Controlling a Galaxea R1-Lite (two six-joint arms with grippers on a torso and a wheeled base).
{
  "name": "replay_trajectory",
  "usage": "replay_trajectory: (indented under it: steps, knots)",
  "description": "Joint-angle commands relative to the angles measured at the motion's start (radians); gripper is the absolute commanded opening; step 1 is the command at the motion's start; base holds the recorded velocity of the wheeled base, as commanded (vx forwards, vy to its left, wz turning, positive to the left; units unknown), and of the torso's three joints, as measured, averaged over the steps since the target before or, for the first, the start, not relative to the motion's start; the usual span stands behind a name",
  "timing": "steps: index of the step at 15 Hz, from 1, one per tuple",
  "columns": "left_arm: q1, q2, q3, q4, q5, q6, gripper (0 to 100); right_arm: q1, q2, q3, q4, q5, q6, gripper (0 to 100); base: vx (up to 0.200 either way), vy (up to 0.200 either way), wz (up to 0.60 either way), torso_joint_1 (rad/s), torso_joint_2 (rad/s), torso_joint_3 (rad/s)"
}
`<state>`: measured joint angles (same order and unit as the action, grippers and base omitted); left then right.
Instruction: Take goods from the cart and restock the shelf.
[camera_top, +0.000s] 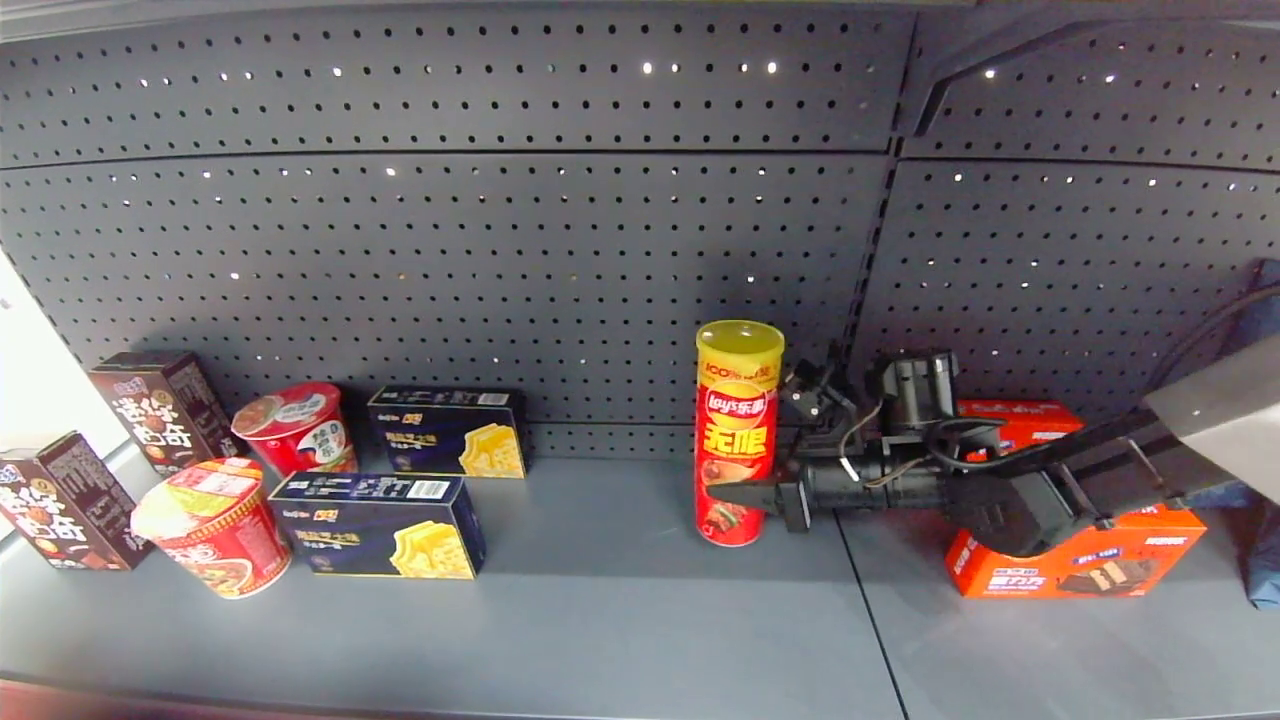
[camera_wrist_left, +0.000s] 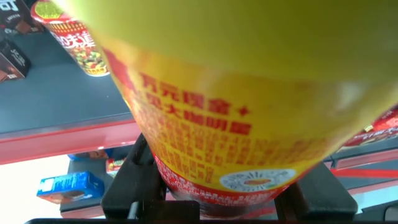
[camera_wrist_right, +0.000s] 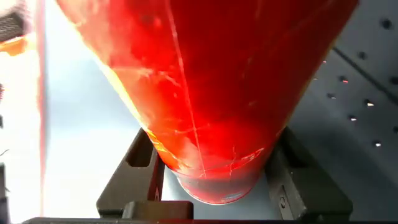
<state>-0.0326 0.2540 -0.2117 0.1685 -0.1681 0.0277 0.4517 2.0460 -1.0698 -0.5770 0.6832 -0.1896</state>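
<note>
Red chips can (camera_top: 738, 430) stands upright on the shelf (camera_top: 600, 600), right hand (camera_top: 748, 492) clamped on it from 3 o'clock, not yet released; left hand (camera_wrist_left: 224, 193) grips a second can (camera_wrist_left: 249, 93), not yet shelved.

Glossy printed chip can (camera_top: 738, 440) on matt, smooth metal shelf (camera_top: 620, 600).

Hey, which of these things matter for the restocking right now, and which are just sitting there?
In the job: chip can, clamped upright on the shelf by the right gripper; yellow can in the left gripper.
Just sitting: cup noodles, dark blue boxes, brown boxes, orange boxes.
</note>
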Motion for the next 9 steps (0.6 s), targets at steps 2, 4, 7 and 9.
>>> replay_trajectory:
  steps: [2,4,7,9]
  knots:
    - [-0.003,-0.018,-0.005,-0.003,-0.002,0.0,0,0.068,-0.239,0.18,0.0,-0.036,0.012,0,0.0,0.0,0.0,0.0,0.0,0.0]
    - [-0.004,-0.018,-0.006,-0.004,-0.004,0.0,0,0.094,-0.334,0.272,0.006,-0.039,0.01,0,0.0,0.0,0.0,0.0,0.0,0.0]
    - [-0.023,-0.021,-0.003,-0.003,-0.001,0.0,0,0.105,-0.431,0.393,-0.014,-0.04,0.009,0,0.0,0.0,0.0,0.0,0.0,0.0]
    - [-0.021,-0.024,0.002,0.0,-0.001,0.0,0,0.125,-0.455,0.455,-0.053,-0.04,0.012,0,0.0,0.0,0.0,0.0,0.0,0.0]
